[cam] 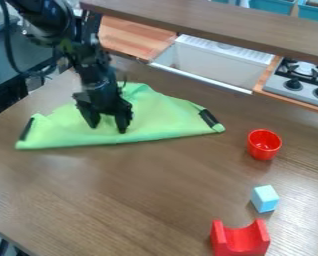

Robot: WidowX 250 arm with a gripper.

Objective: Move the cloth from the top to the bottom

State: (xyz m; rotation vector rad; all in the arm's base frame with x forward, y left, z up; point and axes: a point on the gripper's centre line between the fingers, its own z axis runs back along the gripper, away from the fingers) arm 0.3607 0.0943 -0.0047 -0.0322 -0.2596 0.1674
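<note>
The gripper (108, 126) hangs over the middle of the green cloth (163, 117), at the upper left of the table. Its two fingers point down and stand apart, with green cloth showing between them. Whether the tips touch the fabric I cannot tell. The cloth lies roughly as a triangle with a long straight edge toward the table's front and dark strips at its left and right corners. Part of it is hidden behind the gripper.
A red cup (264, 144) stands right of the cloth. Below it are a light blue block (264, 198) and a red curved block (240, 239). Behind the wooden table (141, 200) are a white sink (215, 62), a stove (302, 82) and a brown shelf (208, 17) overhead.
</note>
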